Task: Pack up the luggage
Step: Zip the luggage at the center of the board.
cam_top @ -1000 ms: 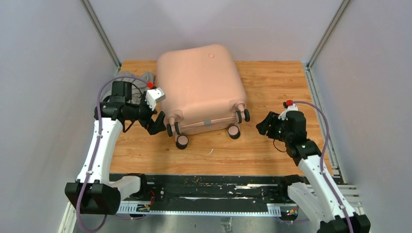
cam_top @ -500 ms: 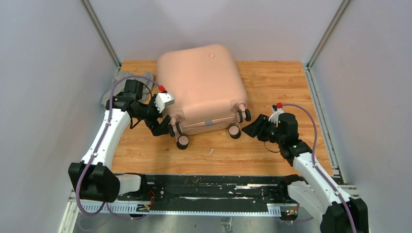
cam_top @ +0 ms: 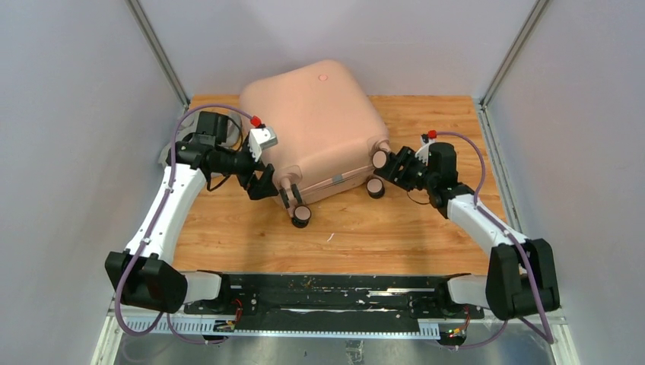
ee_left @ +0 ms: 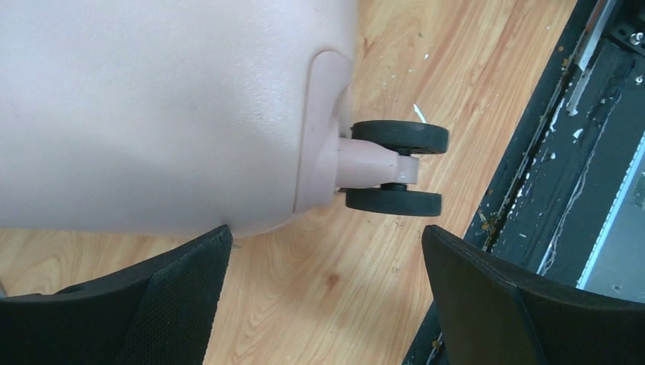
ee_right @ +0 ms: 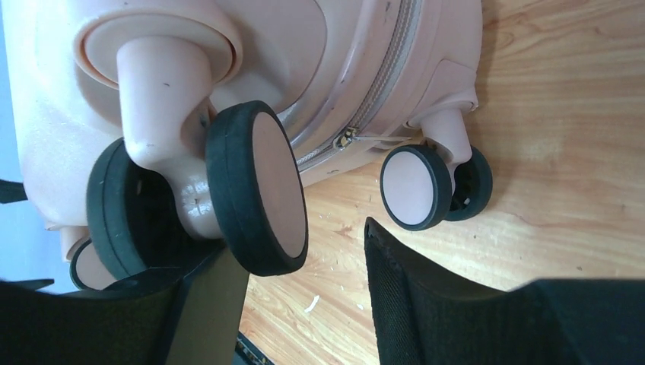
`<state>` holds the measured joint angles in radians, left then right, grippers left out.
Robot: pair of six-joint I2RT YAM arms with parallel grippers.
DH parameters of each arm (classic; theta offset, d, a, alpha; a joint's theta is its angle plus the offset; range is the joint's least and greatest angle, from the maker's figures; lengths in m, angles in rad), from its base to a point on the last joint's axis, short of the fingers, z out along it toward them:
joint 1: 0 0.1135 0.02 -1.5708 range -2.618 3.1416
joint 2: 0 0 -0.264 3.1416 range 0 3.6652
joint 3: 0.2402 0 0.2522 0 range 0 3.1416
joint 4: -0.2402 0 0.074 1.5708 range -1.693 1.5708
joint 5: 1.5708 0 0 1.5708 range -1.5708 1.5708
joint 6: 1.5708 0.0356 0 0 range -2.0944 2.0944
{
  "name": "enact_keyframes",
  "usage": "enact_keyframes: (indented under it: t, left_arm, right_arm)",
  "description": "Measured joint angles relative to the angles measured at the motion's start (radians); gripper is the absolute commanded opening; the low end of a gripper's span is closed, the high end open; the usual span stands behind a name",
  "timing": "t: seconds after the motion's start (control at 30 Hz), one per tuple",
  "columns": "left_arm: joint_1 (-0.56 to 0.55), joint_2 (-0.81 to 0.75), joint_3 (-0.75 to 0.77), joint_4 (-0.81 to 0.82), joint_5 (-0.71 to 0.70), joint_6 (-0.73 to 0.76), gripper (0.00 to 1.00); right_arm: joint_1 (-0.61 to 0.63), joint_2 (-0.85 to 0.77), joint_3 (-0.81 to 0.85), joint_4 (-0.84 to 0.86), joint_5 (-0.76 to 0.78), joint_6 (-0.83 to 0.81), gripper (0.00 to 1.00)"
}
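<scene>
The luggage (cam_top: pixel 316 125) is a closed pale pink hard-shell suitcase lying on the wooden table, turned askew with its wheeled end toward me. My left gripper (cam_top: pixel 268 185) is open at its near left corner. In the left wrist view (ee_left: pixel 325 243) one finger touches the shell (ee_left: pixel 152 114) and a twin black wheel (ee_left: pixel 395 169) lies just ahead. My right gripper (cam_top: pixel 389 163) is open at the near right corner. In the right wrist view (ee_right: pixel 297 251) a wheel (ee_right: pixel 258 190) sits against one finger. The zipper pull (ee_right: pixel 350 138) and a second wheel (ee_right: pixel 426 186) show beyond.
A grey cloth (cam_top: pixel 167 154) lies at the table's left edge behind my left arm. Grey walls close in on three sides. A black rail (cam_top: pixel 319 293) runs along the near edge. Bare wood (cam_top: pixel 365 228) lies between the suitcase and the rail.
Both grippers have moved in to the suitcase's near corners, the right one up and left to a wheel. The suitcase has turned slightly, its wheeled end swinging a little rightward and away.
</scene>
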<state>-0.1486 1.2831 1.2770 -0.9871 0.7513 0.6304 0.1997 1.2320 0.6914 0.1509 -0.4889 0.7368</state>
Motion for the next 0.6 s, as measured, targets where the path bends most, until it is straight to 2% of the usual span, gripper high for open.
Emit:
enact_keyframes:
  t: [0.17,0.33,0.47,0.6]
  left_arm:
    - [0.000,-0.026,0.000,0.016,0.013,-0.006,1.00]
    - [0.043,-0.057,0.000,0.021,0.007,-0.014,1.00]
    - [0.123,-0.057,0.002,0.023,-0.003,-0.042,1.00]
    - [0.172,-0.066,-0.003,0.027,-0.004,-0.064,1.00]
  right_arm:
    - [0.000,0.098,0.055,0.022,-0.019,-0.008,0.57]
    - [0.000,0.101,0.053,0.029,-0.025,-0.028,0.59]
    - [0.000,0.043,0.016,0.015,-0.015,-0.084,0.63]
    - [0.000,-0.110,-0.097,0.008,0.039,-0.185,0.69]
